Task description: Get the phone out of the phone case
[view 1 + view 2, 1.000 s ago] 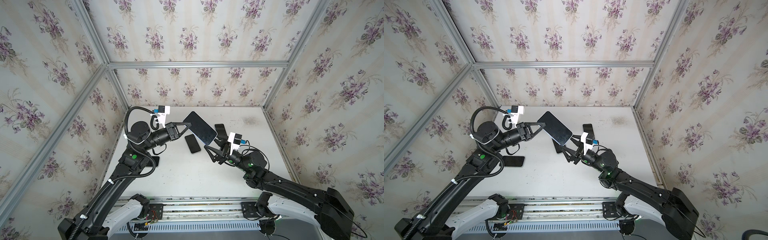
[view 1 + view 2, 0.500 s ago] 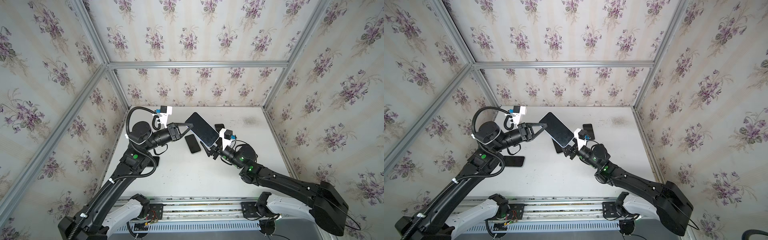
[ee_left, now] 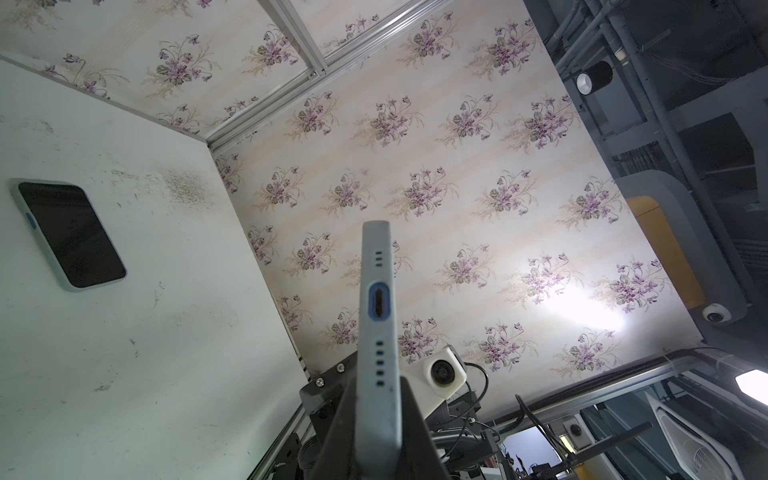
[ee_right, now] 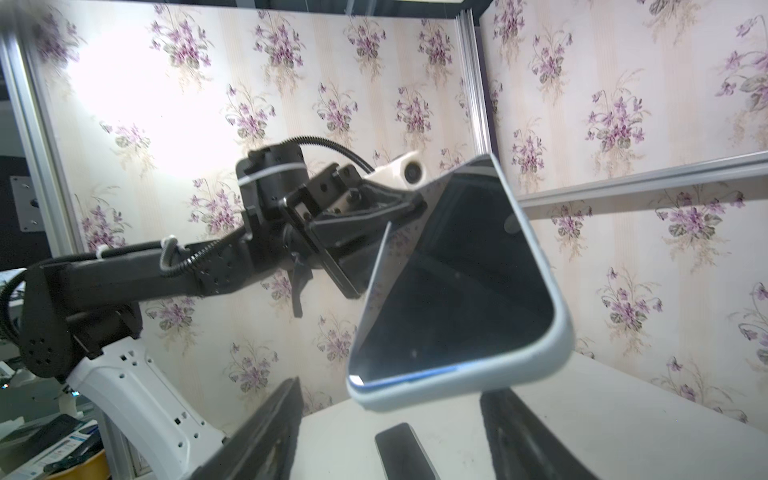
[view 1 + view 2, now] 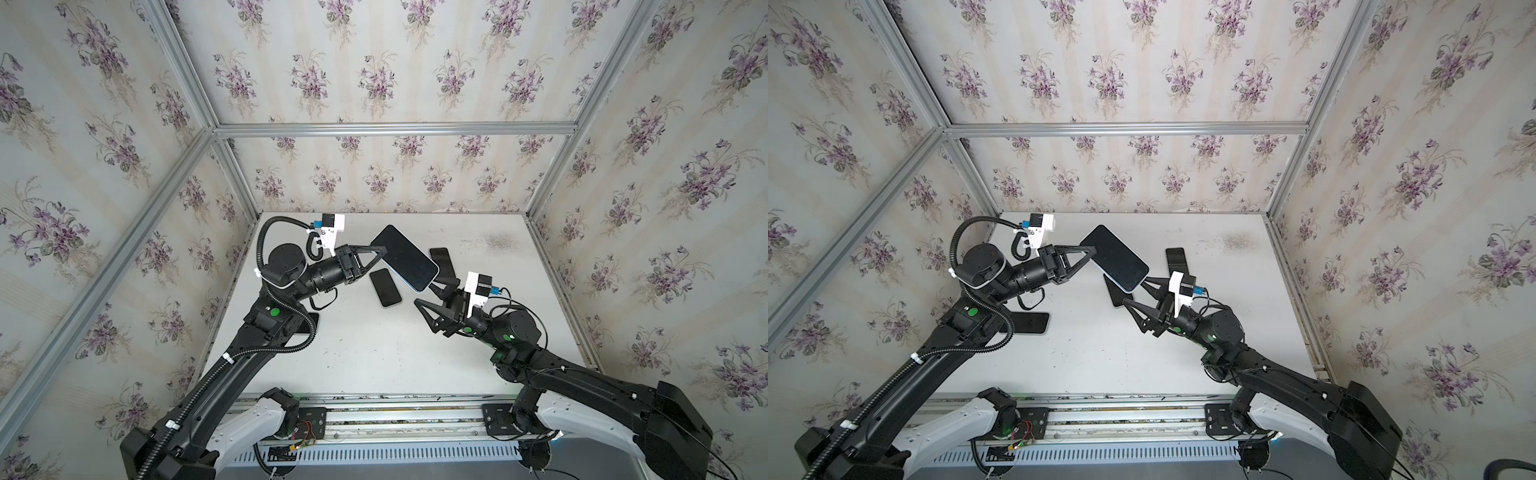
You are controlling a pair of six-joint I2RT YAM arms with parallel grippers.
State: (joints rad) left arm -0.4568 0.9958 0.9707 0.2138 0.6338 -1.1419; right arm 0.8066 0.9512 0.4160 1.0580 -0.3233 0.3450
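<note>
The right gripper [image 5: 424, 293] is now drawn back from the free end of the phone [image 5: 405, 257], nearer the front edge of the table [image 5: 374, 353] than half a second ago; its jaws are spread apart, empty. The phone, dark-screened and wrapped in a pale blue-grey case [image 4: 457, 392], is held tilted above the table's middle, clamped at one end by the left gripper [image 5: 379, 256]. Its free end is pointed at the right gripper, just apart.

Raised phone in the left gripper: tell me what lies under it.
A dark phone lies flat on the table beneath the raised phone. In a top view its far end is covered.
</note>
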